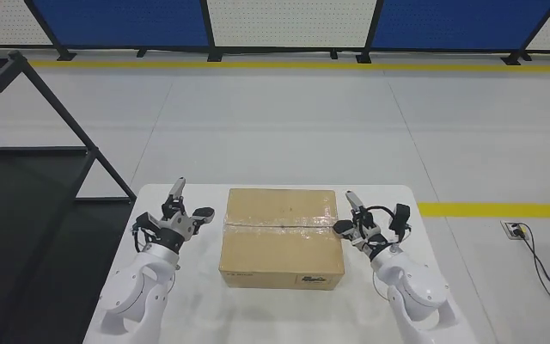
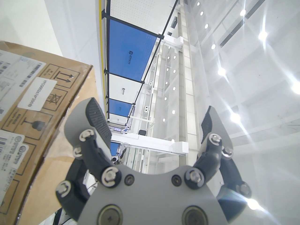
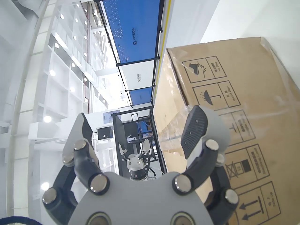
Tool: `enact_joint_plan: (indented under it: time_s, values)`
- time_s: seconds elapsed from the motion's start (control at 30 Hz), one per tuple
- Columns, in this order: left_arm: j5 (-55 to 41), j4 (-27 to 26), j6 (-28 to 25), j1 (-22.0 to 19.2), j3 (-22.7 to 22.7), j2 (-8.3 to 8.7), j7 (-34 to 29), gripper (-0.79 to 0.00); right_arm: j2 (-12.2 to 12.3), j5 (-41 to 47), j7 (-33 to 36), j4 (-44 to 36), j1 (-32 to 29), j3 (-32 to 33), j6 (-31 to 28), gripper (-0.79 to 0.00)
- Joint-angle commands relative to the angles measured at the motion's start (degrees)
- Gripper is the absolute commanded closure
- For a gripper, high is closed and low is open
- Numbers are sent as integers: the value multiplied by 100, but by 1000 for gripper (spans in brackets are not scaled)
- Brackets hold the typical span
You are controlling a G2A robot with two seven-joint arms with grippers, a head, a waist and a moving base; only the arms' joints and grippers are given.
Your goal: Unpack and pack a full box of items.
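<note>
Box: brown cardboard. Tape over centre seam: clear, glossy. Handling symbols on end faces: black print. Labels on one end: white, black barcodes. Bench: white. Left tool, right tool: grey fingers, black dotted pads, black links, silver screws. Floor: pale grey, yellow lines. Wall panels: blue and white, dotted.

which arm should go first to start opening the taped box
Right, by a little. The right gripper sits open close beside the box, near one end of the tape. The left gripper, also open, stands slightly farther from its side.
</note>
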Motion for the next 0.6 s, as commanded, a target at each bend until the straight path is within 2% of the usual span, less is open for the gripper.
enact_joint_plan:
  time_s: [0.0, 0.2, 0.47, 0.57]
  values:
    - [1, 4, 0, -4, 3, 1, -2, -785, -5, 70, -38, 45, 12, 17, -54, -785]
    - [10, 5, -6, -4, 9, 0, 35, -785, -35, 228, -306, 74, -18, 39, -446, -785]
    - [10, -6, 4, 11, 12, 0, 53, -785, -41, 207, -387, 178, 19, 32, -457, -785]
    - [10, -7, -4, 18, 17, 0, 63, -785, -57, 231, -501, 215, 15, 17, -655, -785]
